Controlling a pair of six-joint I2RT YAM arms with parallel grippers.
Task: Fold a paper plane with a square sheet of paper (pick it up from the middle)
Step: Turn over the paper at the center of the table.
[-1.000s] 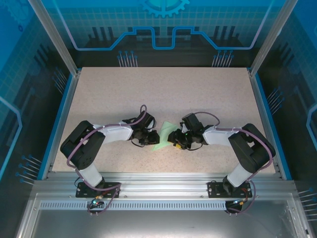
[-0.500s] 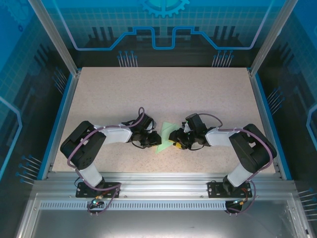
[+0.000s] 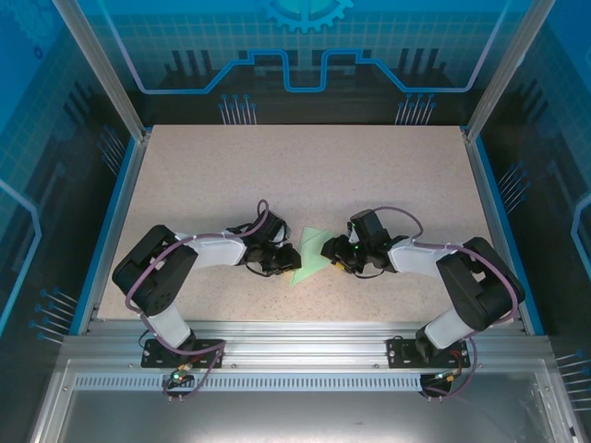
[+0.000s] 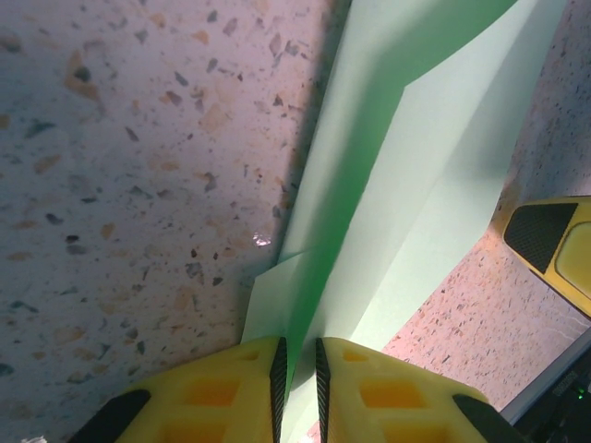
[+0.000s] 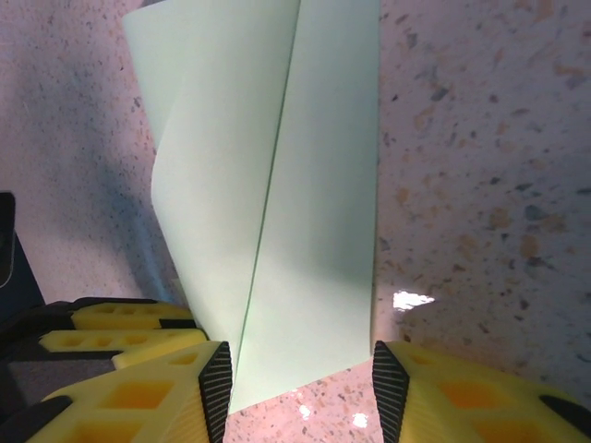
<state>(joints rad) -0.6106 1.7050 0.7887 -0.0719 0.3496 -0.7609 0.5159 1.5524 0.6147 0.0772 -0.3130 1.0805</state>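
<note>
The sheet of paper (image 3: 312, 255) is pale mint green and folded into a pointed shape with a long crease, lying mid-table between both arms. My left gripper (image 3: 289, 261) is slightly open around a raised fold of the paper (image 4: 416, 157); in the left wrist view the green fold runs into the thin gap of that gripper (image 4: 296, 349). My right gripper (image 3: 332, 249) is open. In the right wrist view the gripper (image 5: 303, 362) straddles the near end of the paper (image 5: 277, 185), whose right half lies flat on the table. The left gripper's yellow fingers (image 5: 129, 318) show at the lower left there.
The speckled table (image 3: 305, 175) stretches wide behind the arms, bounded by a blue rail (image 3: 115, 217) on the left and a metal frame at the near edge (image 3: 295, 332). A yellow finger of the right gripper (image 4: 554, 245) sits close beside the paper.
My right gripper has drawn back to the right, so more of the green triangle shows. The left gripper has stayed slightly open around the fold and barely moved.
</note>
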